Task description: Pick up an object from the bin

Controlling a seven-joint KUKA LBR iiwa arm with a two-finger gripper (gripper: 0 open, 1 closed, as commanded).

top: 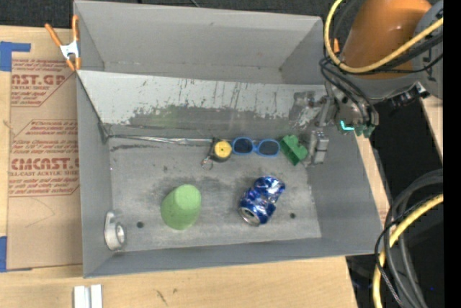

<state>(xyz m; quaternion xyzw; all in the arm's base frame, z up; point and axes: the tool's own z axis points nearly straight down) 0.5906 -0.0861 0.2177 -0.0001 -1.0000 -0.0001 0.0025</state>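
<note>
The arm comes in from the right of the grey metal bin (194, 40), its wrist under a rounded orange cover (382, 26) looped with yellow cables (333, 24); the claw (318, 147) hangs low at the right end of the bin floor, close under the back wall and near the right wall; whether it stands wide or narrow I cannot tell, and I cannot make out anything held in it.

Nearest to it is a small green block (292, 150), lying on the floor just beside the claw on its left, tilted a little out of line with the back wall; whether the two touch I cannot tell.

The block ends a short row along the foot of the back wall; next to it on the left lie blue sunglasses (268, 148), the two oval lenses side by side; left of those sits a small yellow round thing (222, 149) with a bit of metal at its lower left.

Well apart from that row, towards the front wall, a crushed blue and white drink can (261, 200) lies on its side, below and left of the claw; further left is a light green cylinder (180, 207), tilted; in the front left corner a silvery metal ring (114, 231) rests by the left wall.
</note>
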